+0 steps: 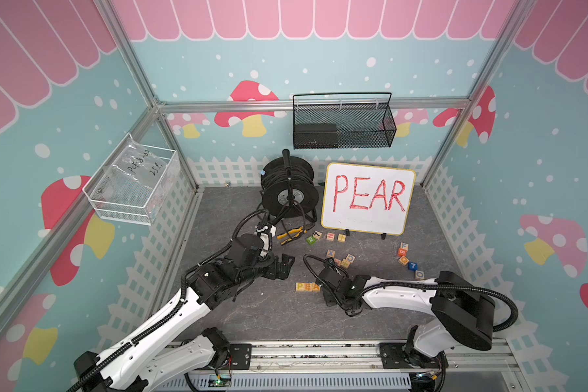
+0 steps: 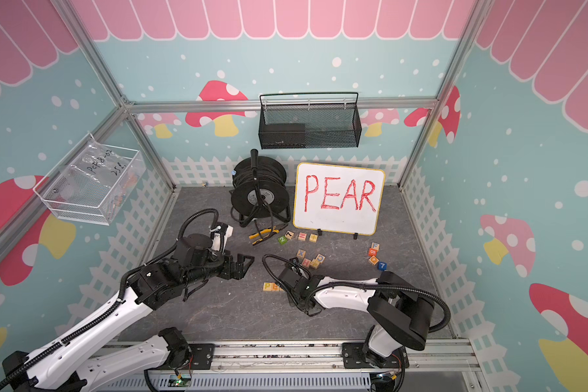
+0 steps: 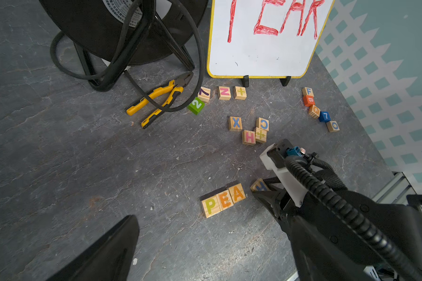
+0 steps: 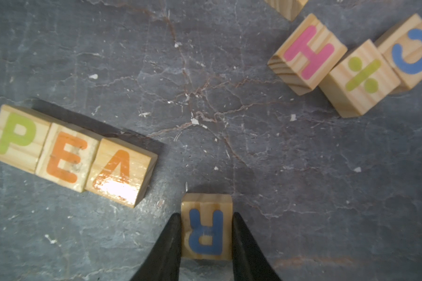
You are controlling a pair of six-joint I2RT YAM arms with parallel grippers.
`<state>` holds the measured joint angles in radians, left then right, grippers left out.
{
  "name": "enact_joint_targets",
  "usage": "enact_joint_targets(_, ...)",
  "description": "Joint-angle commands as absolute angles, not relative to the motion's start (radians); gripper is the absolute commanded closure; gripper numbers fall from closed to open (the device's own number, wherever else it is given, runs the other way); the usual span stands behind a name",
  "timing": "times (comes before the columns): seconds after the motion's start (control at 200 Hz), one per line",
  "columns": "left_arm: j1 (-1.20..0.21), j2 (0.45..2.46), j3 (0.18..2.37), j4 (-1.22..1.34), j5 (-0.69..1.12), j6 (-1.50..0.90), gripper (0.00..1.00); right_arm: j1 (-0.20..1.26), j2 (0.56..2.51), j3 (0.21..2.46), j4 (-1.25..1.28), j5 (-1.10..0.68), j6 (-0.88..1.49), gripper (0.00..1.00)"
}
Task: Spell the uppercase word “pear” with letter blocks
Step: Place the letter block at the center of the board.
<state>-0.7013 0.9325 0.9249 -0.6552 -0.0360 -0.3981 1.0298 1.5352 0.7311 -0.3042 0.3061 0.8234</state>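
Three letter blocks lie touching in a row on the grey floor: the P [image 4: 16, 136], the E [image 4: 67, 158] and the A [image 4: 121, 170]. In both top views this row [image 1: 307, 286] [image 2: 271, 286] is partly covered by the right wrist. The blue R block [image 4: 206, 231] rests on the floor a short gap away from the A, with its letter turned the other way. My right gripper [image 4: 206, 215] is shut on the R, one finger against each side. My left gripper [image 1: 287, 263] hovers wide open behind and to the left of the row, holding nothing.
A whiteboard [image 1: 367, 198] with PEAR in red stands at the back, next to a black cable reel [image 1: 289, 190] and yellow pliers [image 1: 291, 234]. Loose blocks lie in front of the board [image 1: 326, 236], behind the right wrist [image 1: 340, 258], and to the right [image 1: 408, 259].
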Motion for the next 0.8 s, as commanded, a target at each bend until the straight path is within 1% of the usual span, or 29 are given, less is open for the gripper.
enact_joint_targets(0.0,-0.698,0.919,0.916,-0.667,-0.059,-0.405,0.0,1.04,1.554,0.75,-0.335,0.325,0.846,0.57)
enact_joint_targets(0.11,-0.698,0.922,0.916,-0.667,-0.061,-0.404,0.0,1.042,1.549,0.759,-0.366,0.34,0.862,0.5)
enact_joint_targets(0.155,-0.699,0.921,0.916,-0.667,-0.063,-0.401,0.01,1.044,1.546,0.759,-0.372,0.34,0.865,0.49)
enact_joint_targets(0.48,-0.698,0.922,0.917,-0.667,-0.07,-0.4,0.0,1.075,1.525,0.725,-0.422,0.348,0.955,0.48)
enact_joint_targets(0.796,-0.698,0.926,0.916,-0.661,-0.068,-0.405,0.0,1.074,1.433,0.635,-0.449,0.407,1.108,0.46)
